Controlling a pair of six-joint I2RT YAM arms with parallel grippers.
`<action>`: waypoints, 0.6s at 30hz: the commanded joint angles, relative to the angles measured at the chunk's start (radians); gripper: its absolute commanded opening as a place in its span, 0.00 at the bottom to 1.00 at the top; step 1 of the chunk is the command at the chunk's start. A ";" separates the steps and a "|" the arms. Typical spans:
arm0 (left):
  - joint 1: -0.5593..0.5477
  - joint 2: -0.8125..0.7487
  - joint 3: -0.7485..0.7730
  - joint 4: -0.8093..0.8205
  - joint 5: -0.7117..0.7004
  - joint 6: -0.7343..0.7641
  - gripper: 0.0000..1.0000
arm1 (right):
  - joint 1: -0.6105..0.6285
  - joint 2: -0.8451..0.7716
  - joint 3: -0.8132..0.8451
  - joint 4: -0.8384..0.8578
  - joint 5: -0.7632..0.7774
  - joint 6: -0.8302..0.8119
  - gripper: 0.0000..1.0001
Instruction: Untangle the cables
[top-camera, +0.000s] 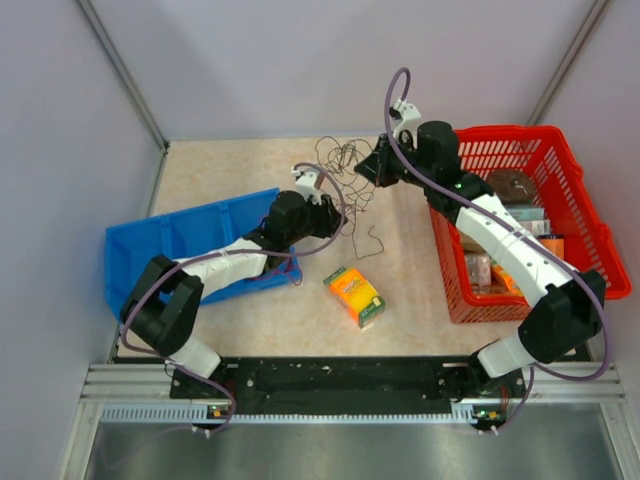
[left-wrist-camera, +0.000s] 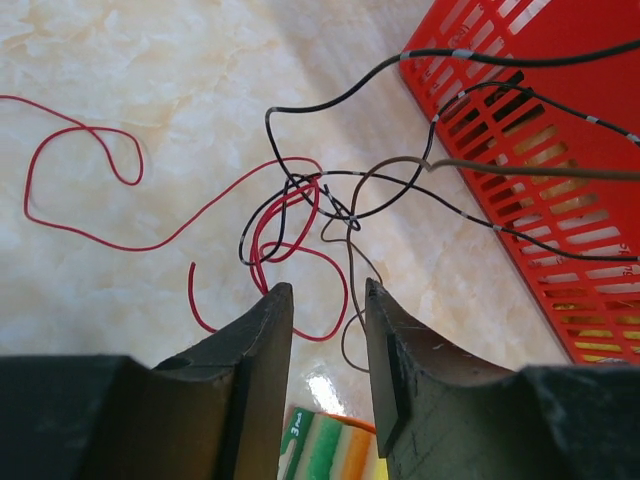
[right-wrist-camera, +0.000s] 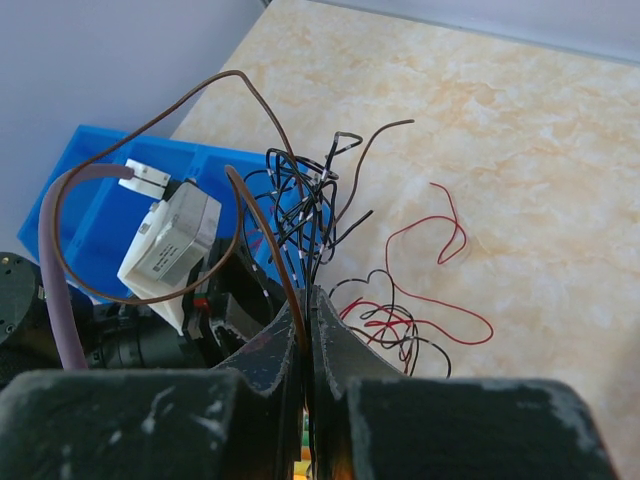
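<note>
Right gripper (right-wrist-camera: 308, 303) clenched on a brown strand of the cables (top-camera: 345, 165), fingers pressed together; the strand arches up and away from the seam. Left gripper (left-wrist-camera: 328, 300) released, fingers apart; red and brown strands run down toward the gap, not pinched. Clump sits at the far middle of the tabletop (top-camera: 230, 170), between both grippers, with several strands stretched up off the surface. Black, red and brown wires cross in a loose knot; one red strand lies spread flat alongside. To the right a red basket (top-camera: 590, 235); to the left a blue bin (top-camera: 150, 245); nearer the bases a small orange-green box (top-camera: 355, 295).
</note>
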 joint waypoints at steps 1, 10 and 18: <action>-0.006 -0.089 -0.028 0.006 -0.031 0.003 0.41 | -0.011 -0.036 0.019 0.034 0.003 0.000 0.00; -0.008 -0.123 -0.033 -0.024 -0.039 0.014 0.59 | -0.011 -0.032 0.016 0.040 -0.007 0.003 0.00; -0.008 -0.036 0.042 -0.048 -0.014 -0.005 0.51 | -0.011 -0.040 0.011 0.042 -0.005 0.003 0.00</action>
